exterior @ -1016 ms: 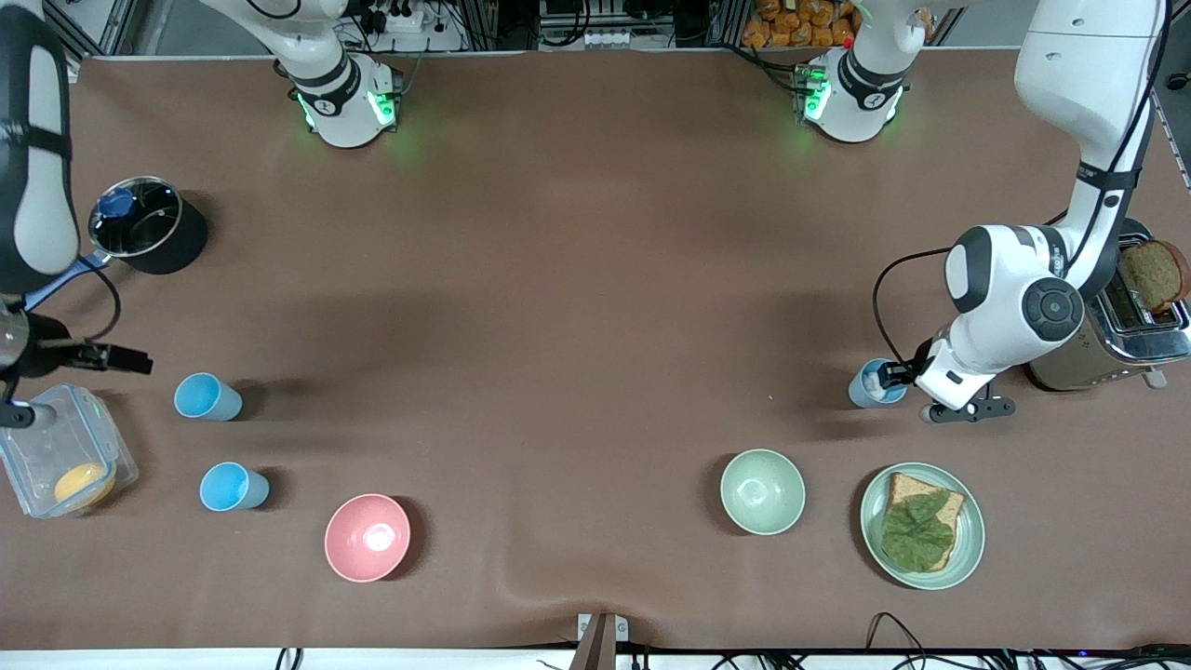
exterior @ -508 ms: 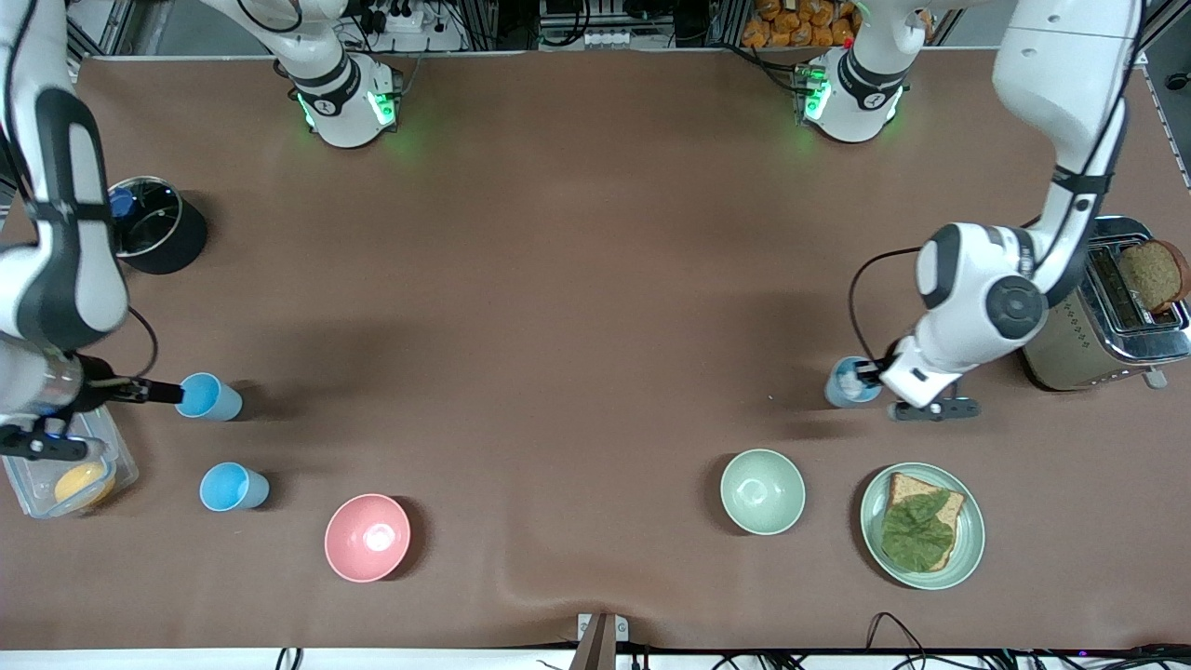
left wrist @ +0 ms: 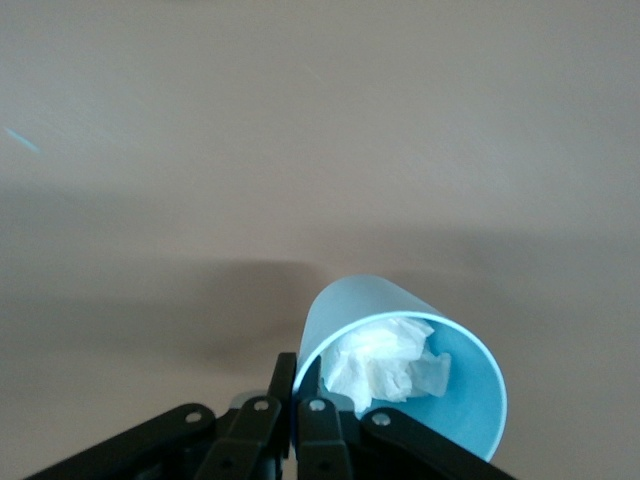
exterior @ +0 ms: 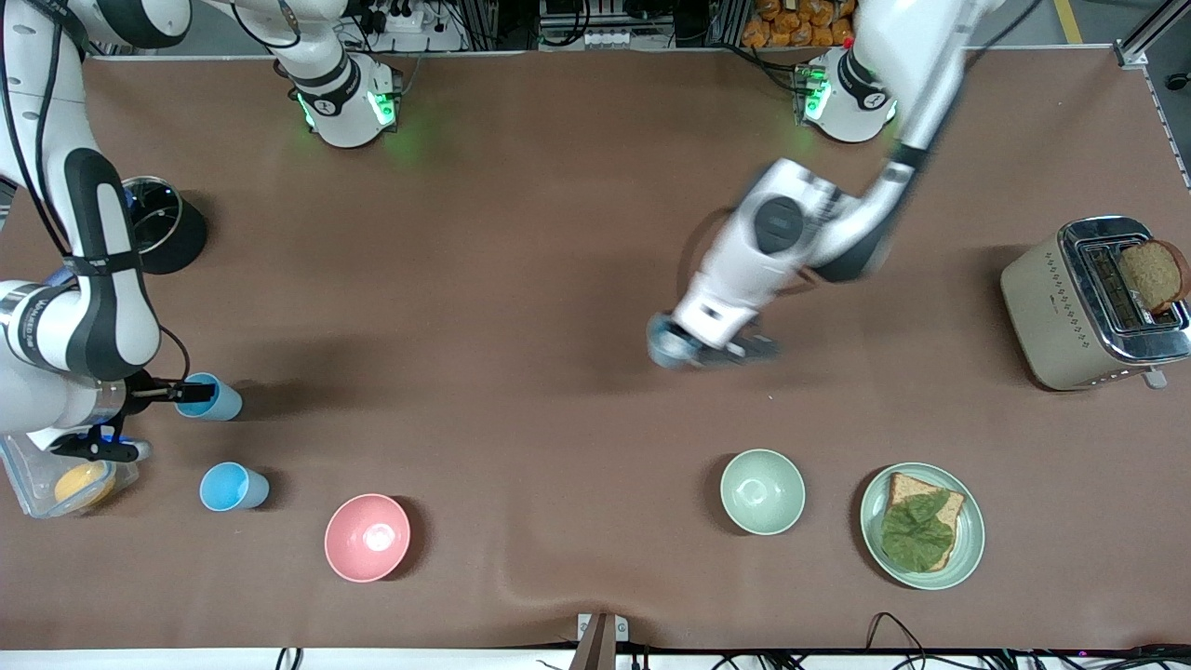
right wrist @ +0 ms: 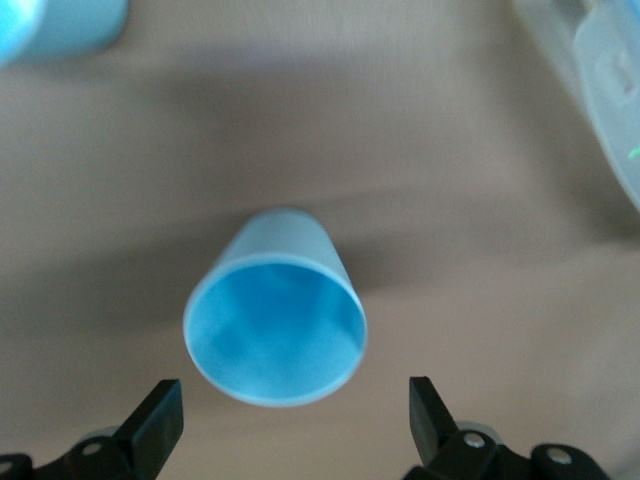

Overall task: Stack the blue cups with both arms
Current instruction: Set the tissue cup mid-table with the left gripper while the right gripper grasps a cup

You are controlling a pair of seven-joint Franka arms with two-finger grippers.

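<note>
Since the table reads best from my camera's edge inward, I start with the pink bowl, the pale green bowl and the plate of toast and leaf, all unmoved along the near edge. Toward the right arm's end sits the nearest blue cup, upright and untouched, beside the clear food box at that corner.

Just farther in stands the second blue cup. A second ago the right gripper hung short of it over the box; now it has closed in at rim height. My right wrist view shows the fingers spread wide to either side of that cup, not touching, so it is ready to pinch but has not yet.

The big change is mid-table. The left gripper has swept away from the toaster toward the table's centre, blurred with speed. It is clamped on the rim of the third blue cup, which has crumpled white paper inside and is carried clear of the cloth.

I judge that paper may keep another cup from seating fully when nested. At the far edge, the black pot is partly hidden by the right arm.
</note>
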